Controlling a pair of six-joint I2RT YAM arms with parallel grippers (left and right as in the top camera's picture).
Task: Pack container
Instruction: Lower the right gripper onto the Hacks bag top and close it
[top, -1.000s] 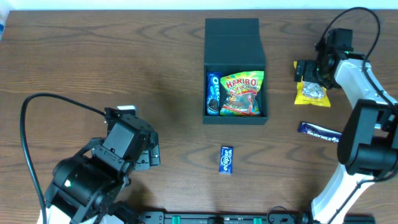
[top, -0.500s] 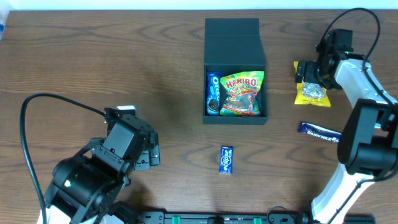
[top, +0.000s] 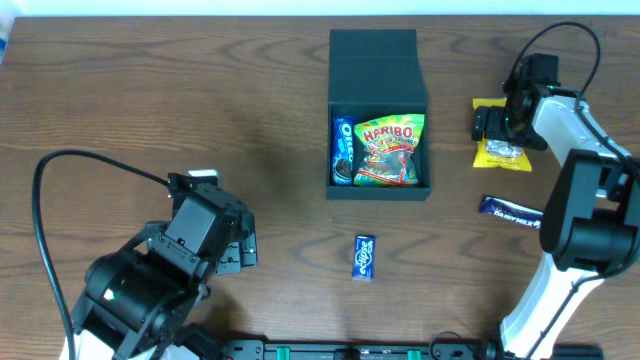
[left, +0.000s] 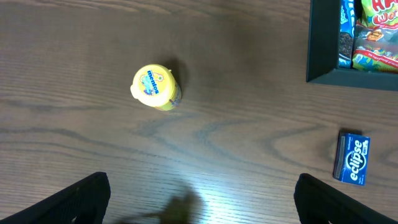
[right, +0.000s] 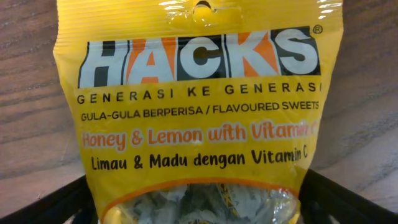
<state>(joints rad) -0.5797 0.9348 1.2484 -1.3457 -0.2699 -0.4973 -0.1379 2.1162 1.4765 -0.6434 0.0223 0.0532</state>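
The container (top: 375, 62) is a dark teal-black box at the table's far middle, lid flap open to the back. It holds a Haribo bag (top: 390, 150) and an Oreo pack (top: 342, 150); its corner shows in the left wrist view (left: 323, 43). My right gripper (top: 497, 126) is open, its fingers either side of a yellow Hacks sweets packet (top: 503, 152) lying on the table right of the container. The packet fills the right wrist view (right: 198, 106) between the fingers (right: 196, 202). My left gripper (top: 240, 250) is open and empty (left: 199, 199) at the front left.
A blue Eclipse pack (top: 364, 257) lies in front of the container and shows in the left wrist view (left: 352, 158). A purple Dairy Milk bar (top: 510, 209) lies at the right. A yellow Mentos tub (left: 155, 88) stands ahead of my left gripper.
My right gripper has shifted slightly to the left over the Hacks packet. The left arm and the other things have not moved.
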